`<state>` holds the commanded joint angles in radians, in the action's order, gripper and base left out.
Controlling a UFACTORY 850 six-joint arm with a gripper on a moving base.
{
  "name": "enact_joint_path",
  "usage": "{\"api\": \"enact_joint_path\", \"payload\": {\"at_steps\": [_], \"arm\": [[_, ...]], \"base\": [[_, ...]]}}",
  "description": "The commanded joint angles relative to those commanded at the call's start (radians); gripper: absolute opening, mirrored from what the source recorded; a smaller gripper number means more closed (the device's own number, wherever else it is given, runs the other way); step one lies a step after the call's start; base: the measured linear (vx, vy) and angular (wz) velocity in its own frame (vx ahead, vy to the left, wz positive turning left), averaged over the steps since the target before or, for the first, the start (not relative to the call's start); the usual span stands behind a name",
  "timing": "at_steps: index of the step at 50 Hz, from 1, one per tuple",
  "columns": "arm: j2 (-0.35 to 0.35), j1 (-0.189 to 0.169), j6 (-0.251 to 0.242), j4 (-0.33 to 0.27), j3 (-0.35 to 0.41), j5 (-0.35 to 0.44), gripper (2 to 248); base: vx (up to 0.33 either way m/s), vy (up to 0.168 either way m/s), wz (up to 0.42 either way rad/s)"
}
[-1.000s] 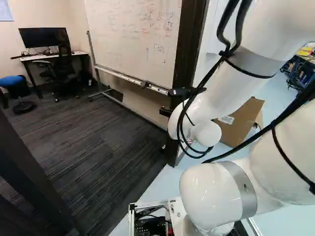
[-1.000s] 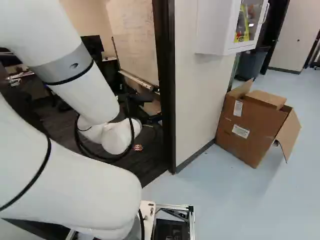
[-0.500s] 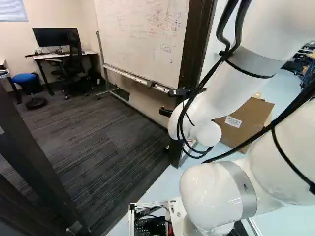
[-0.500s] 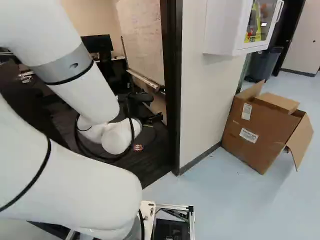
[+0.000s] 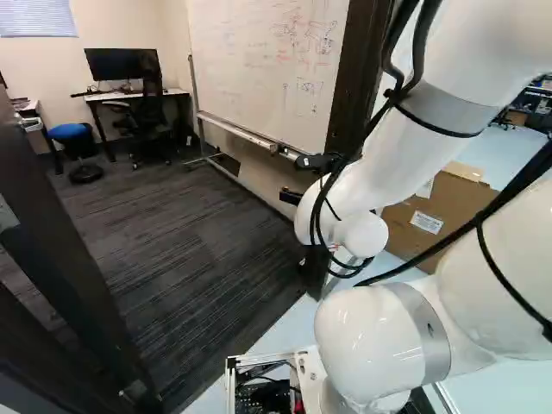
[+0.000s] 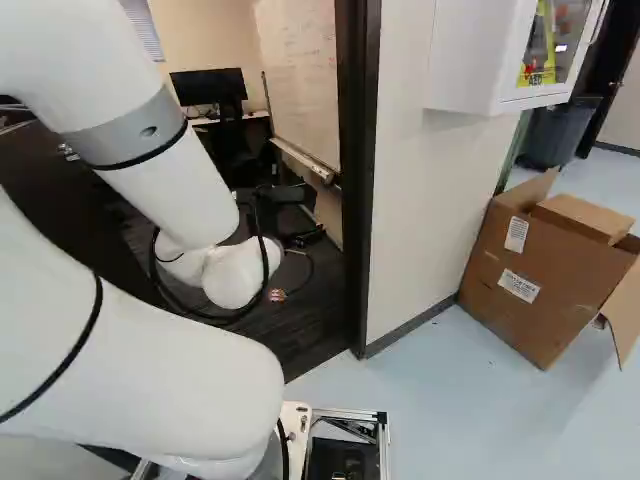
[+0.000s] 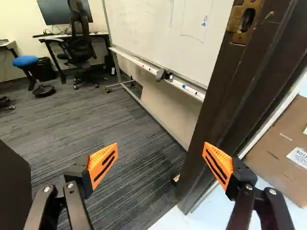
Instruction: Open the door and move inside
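Orange pads [image 7: 103, 165] stood wide apart on the gripper [image 5: 291, 179], near the latch-side doorpost [image 5: 355, 78]. Opposite that post, the door [image 5: 52, 250] stood open. To the post's right sat a cardboard box [image 6: 545, 280]. Beyond it stood a whiteboard [image 5: 259, 69], then a black chair [image 5: 149, 112] and a monitor [image 5: 121, 63].
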<state>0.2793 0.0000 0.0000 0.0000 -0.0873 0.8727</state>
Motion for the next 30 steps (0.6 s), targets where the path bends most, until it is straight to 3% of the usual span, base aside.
{"api": "enact_joint_path", "payload": {"at_steps": [30], "arm": [[0.000,0.000,0.000,0.000,0.000,0.000,247]], "base": [[0.058,0.002,0.275]]}}
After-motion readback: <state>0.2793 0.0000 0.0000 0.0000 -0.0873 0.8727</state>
